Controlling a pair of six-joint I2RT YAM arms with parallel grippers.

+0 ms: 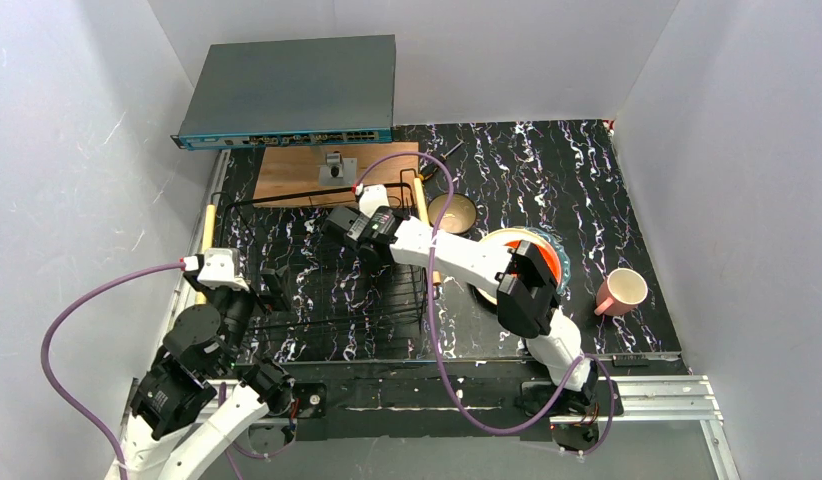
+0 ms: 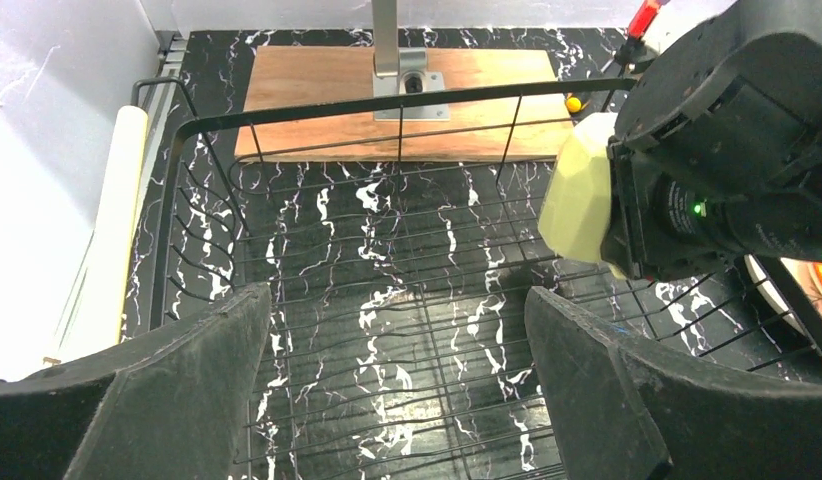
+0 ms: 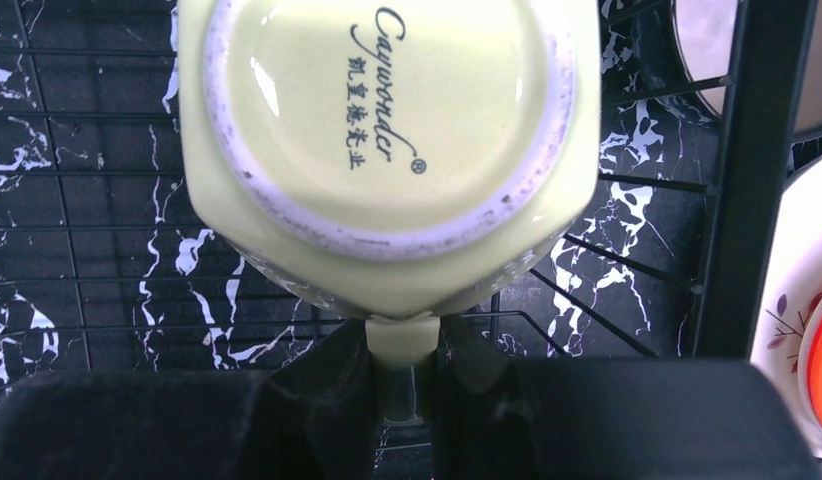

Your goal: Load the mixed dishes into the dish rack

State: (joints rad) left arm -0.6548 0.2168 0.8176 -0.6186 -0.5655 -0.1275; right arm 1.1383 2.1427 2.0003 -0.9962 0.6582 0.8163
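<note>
The dish rack (image 1: pixel 327 325), a black wire basket with wooden handles, sits at the table's left. My right gripper (image 3: pixel 407 370) is shut on the handle of the yellow-green mug (image 3: pixel 387 130). The mug hangs bottom toward the camera above the rack's wire floor. In the left wrist view the mug (image 2: pixel 577 200) hovers inside the rack's right side. My left gripper (image 2: pixel 397 380) is open over the rack floor (image 2: pixel 387 300), with nothing between its fingers. To the right of the rack lie a pink mug (image 1: pixel 621 291), an orange plate (image 1: pixel 547 262) partly under the right arm, and a tan-inside bowl (image 1: pixel 453 212).
A brown wooden board (image 1: pixel 287 172) with a metal post lies behind the rack. A grey box (image 1: pixel 292 90) sits at the back. White walls close in left, right and behind. The right arm (image 1: pixel 457 255) spans the rack's right rim.
</note>
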